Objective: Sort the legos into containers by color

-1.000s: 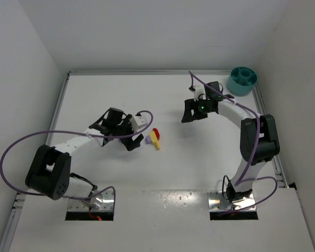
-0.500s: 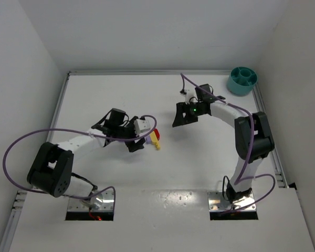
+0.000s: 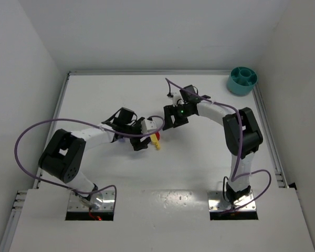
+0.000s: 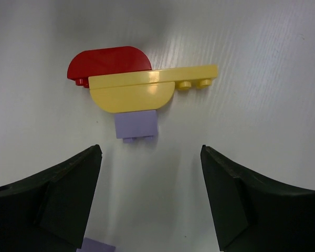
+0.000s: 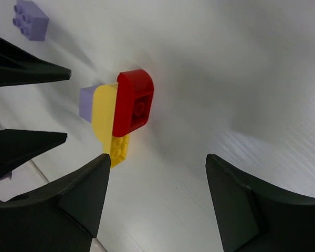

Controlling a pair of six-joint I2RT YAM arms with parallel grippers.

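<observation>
Right, both arms meet over one lego cluster (image 3: 155,137), mid-table in the top view.

The left gripper (image 4: 150,153) has its jaws spread wide with nothing between them. The cluster sits just ahead of its tips at 12 o'clock. The right gripper (image 5: 157,157) is also wide open and empty, with the cluster off its tips at about 11 o'clock.

The cluster is three pieces touching: yellow brick (image 4: 139,89), red brick (image 4: 107,62), purple brick (image 4: 136,126).
- Left wrist view: the yellow's long axis runs 9–3, bare studs pointing to 3. Red lies along its 12 side toward the 9 end, and purple butts it at 6.
- Top view: that axis runs roughly 11–5.

A second purple brick (image 5: 31,20) lies apart from the cluster.

The bowl (image 3: 240,89) is well apart – 2 o'clock from the cluster, far right corner.
</observation>
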